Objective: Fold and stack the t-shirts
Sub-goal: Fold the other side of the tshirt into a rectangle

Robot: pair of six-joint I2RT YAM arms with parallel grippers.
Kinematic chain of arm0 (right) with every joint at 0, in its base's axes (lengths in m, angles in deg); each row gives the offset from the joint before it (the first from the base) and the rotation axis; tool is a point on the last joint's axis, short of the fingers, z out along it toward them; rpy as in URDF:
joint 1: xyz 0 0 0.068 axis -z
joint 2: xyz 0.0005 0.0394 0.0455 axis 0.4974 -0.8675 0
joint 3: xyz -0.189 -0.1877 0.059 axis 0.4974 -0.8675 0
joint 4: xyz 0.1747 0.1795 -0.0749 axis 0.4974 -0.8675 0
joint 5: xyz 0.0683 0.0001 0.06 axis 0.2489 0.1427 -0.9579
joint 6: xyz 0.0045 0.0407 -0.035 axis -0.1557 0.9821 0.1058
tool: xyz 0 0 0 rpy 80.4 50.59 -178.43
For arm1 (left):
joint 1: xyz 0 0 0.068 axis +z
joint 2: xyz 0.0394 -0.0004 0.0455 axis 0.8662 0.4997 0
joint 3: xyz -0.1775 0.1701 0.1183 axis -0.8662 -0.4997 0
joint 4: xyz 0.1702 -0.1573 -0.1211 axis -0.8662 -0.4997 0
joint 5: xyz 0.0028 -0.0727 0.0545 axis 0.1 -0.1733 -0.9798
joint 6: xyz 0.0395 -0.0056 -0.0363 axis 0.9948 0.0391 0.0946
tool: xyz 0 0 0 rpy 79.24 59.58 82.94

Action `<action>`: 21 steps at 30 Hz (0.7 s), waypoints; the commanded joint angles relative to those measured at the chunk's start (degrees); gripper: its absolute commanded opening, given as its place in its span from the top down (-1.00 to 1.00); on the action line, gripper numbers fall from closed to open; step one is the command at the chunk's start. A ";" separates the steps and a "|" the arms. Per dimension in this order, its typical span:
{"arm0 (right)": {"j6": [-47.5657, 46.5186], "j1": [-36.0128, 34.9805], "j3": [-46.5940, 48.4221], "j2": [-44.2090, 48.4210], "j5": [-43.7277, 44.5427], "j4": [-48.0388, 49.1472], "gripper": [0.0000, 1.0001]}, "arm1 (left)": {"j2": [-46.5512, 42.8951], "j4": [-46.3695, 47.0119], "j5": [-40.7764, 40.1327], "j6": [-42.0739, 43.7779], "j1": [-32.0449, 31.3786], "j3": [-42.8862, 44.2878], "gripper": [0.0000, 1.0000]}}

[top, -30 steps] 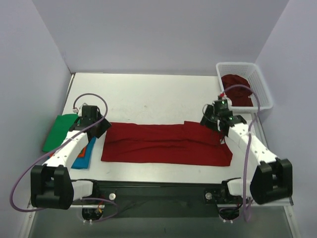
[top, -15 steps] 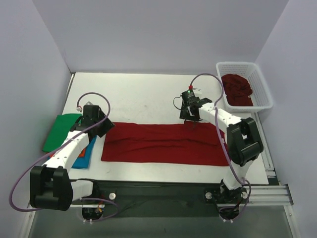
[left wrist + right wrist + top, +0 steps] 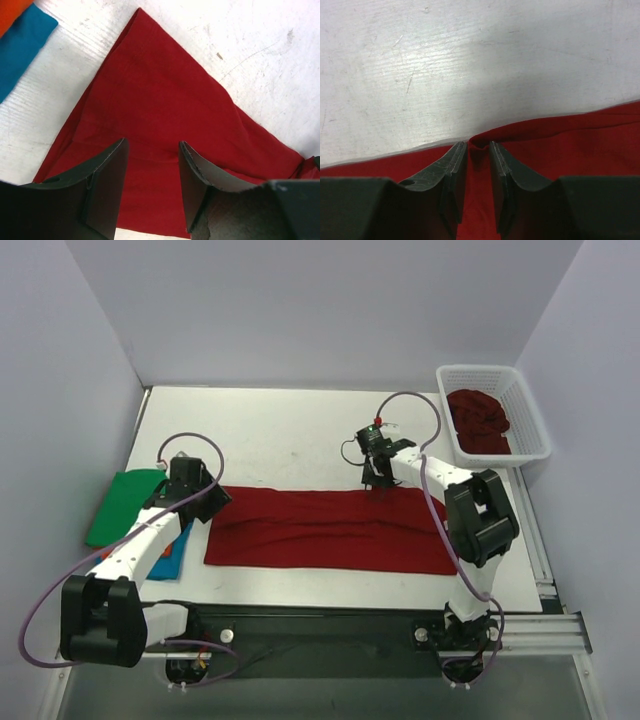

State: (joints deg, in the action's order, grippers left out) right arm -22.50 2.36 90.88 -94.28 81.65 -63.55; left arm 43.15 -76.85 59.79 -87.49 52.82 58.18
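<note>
One dark red t-shirt (image 3: 330,532) lying as a long strip across the table (image 3: 290,430), right gripper (image 3: 477,149) pinching its far edge between narrow jaws, left gripper (image 3: 152,146) hovering wide-jawed over its left corner, open surface stretching beyond that edge.

The right gripper (image 3: 377,483) moved from the right side to the middle, now pinching the top edge of the red shirt (image 3: 330,530).

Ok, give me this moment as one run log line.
stage: red t-shirt spread as long strip | left gripper: open over its left corner | right gripper: pinching its far edge
</note>
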 commanded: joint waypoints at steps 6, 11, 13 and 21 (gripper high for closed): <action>2.29 -0.57 -1.99 3.66 3.13 -2.09 0.87 | 0.38 4.48 -0.11 -0.42 -0.18 -2.95 -0.08; 3.34 -1.01 -5.86 8.75 2.96 -1.48 1.00 | 2.49 5.62 -0.81 -1.03 -0.18 -3.65 -0.05; 3.87 -1.54 -7.87 11.03 3.57 -1.57 1.00 | 2.84 6.15 -1.25 -1.29 -0.18 -4.44 -0.02; 6.77 -3.56 -14.82 19.04 4.45 -1.30 1.00 | 3.46 5.71 -3.89 -2.26 -0.18 -4.88 0.07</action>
State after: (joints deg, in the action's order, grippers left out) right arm -18.08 -0.20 78.20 -78.57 83.47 -63.25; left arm 46.64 -73.46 58.08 -89.15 52.82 52.93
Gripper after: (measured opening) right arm 0.037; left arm 0.469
